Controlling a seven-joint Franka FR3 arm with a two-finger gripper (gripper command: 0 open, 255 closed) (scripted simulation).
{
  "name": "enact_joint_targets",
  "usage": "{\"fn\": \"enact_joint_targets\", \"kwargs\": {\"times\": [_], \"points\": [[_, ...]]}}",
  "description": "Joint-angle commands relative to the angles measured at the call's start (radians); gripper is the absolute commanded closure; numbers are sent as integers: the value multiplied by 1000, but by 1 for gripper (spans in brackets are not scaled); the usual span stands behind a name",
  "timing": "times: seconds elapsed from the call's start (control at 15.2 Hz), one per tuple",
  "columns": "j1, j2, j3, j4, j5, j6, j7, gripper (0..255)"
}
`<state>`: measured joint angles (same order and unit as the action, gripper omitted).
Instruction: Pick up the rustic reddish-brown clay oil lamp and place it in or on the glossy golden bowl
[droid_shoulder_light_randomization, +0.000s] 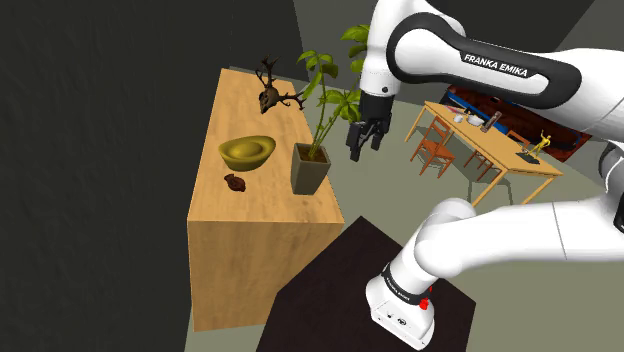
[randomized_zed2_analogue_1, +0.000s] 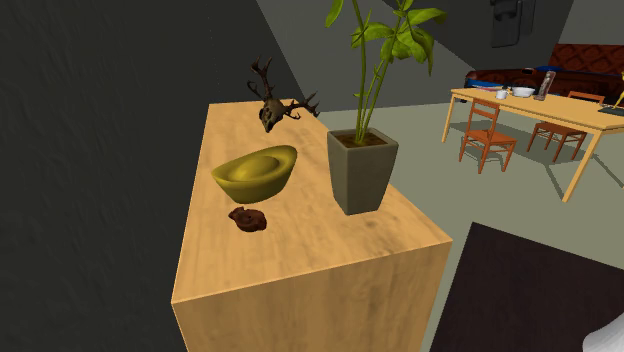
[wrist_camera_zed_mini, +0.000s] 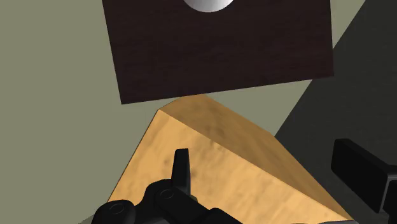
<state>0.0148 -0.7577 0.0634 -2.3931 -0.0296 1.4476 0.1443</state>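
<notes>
The small reddish-brown oil lamp (droid_shoulder_light_randomization: 236, 182) (randomized_zed2_analogue_1: 248, 217) lies on the wooden block (droid_shoulder_light_randomization: 262, 230) (randomized_zed2_analogue_1: 300, 260), just in front of the golden bowl (droid_shoulder_light_randomization: 247, 152) (randomized_zed2_analogue_1: 257, 172). Nothing is in the bowl. My black gripper (droid_shoulder_light_randomization: 366, 136) hangs in the air off the block's side, beyond the potted plant (droid_shoulder_light_randomization: 310, 168) (randomized_zed2_analogue_1: 362, 170) as seen from the lamp, well apart from both lamp and bowl. Its fingers stand apart and hold nothing. In the wrist view the gripper (wrist_camera_zed_mini: 264, 159) looks down on a corner of the wooden block (wrist_camera_zed_mini: 210, 153) and the dark stand top (wrist_camera_zed_mini: 222, 51).
A dark antlered skull (droid_shoulder_light_randomization: 272, 95) (randomized_zed2_analogue_1: 272, 105) sits at the block's far end. The plant's tall leafy stems rise between gripper and bowl. A dining table (droid_shoulder_light_randomization: 490, 140) (randomized_zed2_analogue_1: 540, 105) with orange chairs (randomized_zed2_analogue_1: 485, 135) stands farther off on the grey floor.
</notes>
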Motion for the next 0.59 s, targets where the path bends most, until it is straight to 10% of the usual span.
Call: {"fn": "enact_joint_targets", "kwargs": {"times": [0.0,0.53], "points": [[0,0,0,0,0,0,0,0],[-1,214,2,-46,9,294,2,0]]}}
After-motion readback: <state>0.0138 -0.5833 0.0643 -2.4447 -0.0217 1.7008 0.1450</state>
